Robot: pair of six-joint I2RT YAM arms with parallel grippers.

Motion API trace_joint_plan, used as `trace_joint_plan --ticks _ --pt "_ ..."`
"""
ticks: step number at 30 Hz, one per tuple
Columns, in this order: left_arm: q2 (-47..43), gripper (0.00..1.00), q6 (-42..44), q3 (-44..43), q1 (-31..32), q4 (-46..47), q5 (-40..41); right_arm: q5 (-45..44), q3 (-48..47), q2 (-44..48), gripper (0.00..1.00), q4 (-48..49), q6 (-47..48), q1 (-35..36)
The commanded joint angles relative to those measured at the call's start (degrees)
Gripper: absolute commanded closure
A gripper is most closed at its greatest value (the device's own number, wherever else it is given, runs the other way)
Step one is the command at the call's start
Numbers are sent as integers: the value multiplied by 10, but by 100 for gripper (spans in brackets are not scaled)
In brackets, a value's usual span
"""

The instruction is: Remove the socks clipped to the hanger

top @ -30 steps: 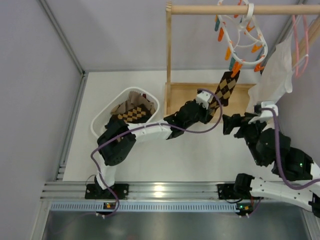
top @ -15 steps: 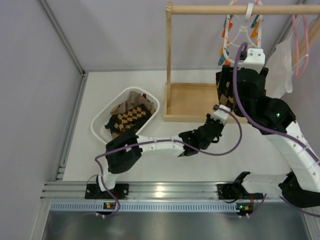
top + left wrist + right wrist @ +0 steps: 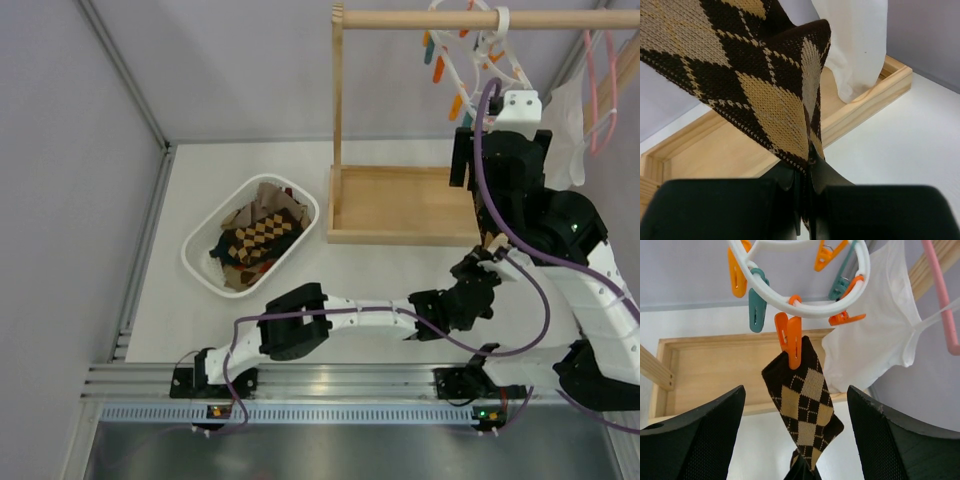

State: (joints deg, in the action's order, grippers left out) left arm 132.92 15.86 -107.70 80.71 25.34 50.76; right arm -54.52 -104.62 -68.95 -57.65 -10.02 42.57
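Note:
One brown and tan argyle sock (image 3: 807, 395) hangs from an orange clothespin (image 3: 790, 340) on the white ring hanger (image 3: 807, 307). My left gripper (image 3: 807, 167) is shut on the sock's lower end and pulls it taut; its tips also show in the right wrist view (image 3: 802, 472). My right gripper (image 3: 796, 390) stands open just below the ring, one finger on each side of the sock, touching nothing. From above, the hanger (image 3: 478, 50) hangs on the wooden rail (image 3: 420, 18), and my raised right arm hides most of the sock. More socks (image 3: 255, 235) lie in the white basket (image 3: 195, 255).
A white cloth (image 3: 875, 345) hangs just right of the sock, with a pink hanger (image 3: 940, 300) beyond it. The rack's wooden base tray (image 3: 400, 205) lies under the hanger, its post (image 3: 338, 110) on the left. Empty orange and teal pins (image 3: 756, 310) dangle from the ring.
My right arm rose from low on the right up to the hanger. My left gripper drew the sock's end rightward and nearer. The hanger swung.

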Motion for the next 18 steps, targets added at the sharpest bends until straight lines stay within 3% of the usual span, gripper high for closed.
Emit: trace_joint_plan --ticks 1,6,14,18 --pt "24 100 67 -65 18 23 30 -51 -18 -13 21 -27 28 -5" --pt "48 100 88 -106 25 24 29 -84 -23 -23 25 -2 66 -11" --pt "49 100 79 -110 34 24 16 -45 -41 -73 31 41 127 -90" --pt "48 100 76 -107 34 24 14 -29 -40 -100 39 85 153 -118"
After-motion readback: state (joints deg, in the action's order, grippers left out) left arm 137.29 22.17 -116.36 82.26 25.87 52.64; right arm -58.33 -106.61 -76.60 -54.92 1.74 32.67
